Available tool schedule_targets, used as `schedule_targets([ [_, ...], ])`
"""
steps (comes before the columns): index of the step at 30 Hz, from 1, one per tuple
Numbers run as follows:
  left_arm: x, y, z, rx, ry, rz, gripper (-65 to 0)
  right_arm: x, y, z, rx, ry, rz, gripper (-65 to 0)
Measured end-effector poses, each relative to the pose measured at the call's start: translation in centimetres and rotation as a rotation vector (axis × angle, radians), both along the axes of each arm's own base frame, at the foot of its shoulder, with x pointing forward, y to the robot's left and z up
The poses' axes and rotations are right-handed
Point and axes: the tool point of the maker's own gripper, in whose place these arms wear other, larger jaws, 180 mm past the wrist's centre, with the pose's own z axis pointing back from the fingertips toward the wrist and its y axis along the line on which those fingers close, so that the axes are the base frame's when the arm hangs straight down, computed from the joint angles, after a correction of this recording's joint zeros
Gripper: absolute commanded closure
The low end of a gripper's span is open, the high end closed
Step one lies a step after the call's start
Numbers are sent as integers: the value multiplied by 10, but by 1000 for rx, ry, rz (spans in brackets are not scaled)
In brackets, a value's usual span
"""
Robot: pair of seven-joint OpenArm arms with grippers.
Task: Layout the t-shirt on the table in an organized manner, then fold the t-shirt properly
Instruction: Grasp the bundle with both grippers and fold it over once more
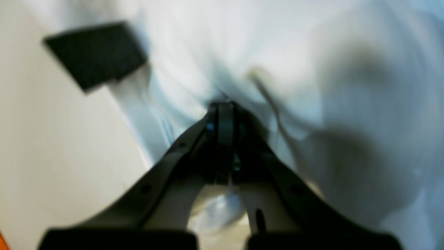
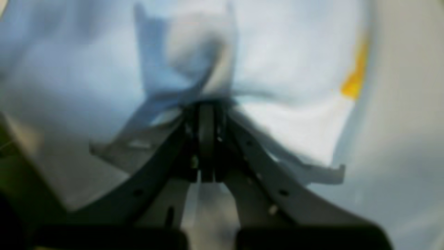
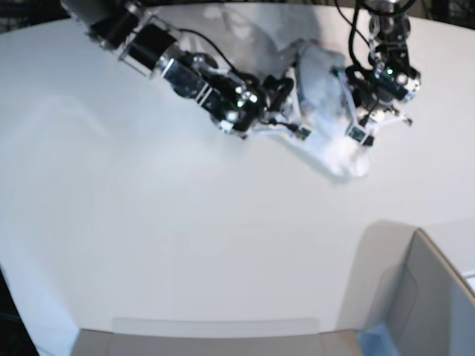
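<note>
Both sets of jaws clamp the bunched t-shirt (image 3: 320, 96); its black tag (image 1: 95, 53) looks unreadable, blurred.

the right gripper (image 2: 207, 104) fills the lower middle of this blurred view, its dark jaws pressed together on a pinch of the t-shirt (image 2: 284, 66). white cloth gathers into creases at the fingertips and spreads across the upper frame, bluish in shadow at left. a yellow-orange patch of print (image 2: 353, 78) sits at the shirt's right edge. beyond that edge lies what seems to be the table (image 2: 399, 139), pale and smooth.
</note>
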Motion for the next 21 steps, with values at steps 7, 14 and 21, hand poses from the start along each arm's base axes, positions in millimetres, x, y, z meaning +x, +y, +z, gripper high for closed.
schedule_targets([
  [7, 54, 15, 32, 79, -103, 25, 0, -33, 12, 20, 84, 19, 35, 0],
  [14, 83, 10, 92, 105, -297, 11, 0, -38, 17, 36, 130, -8, 50, 0],
  [21, 53, 52, 97, 150, -278, 151, 0, -24, 32, 82, 284, -132, 57, 0],
])
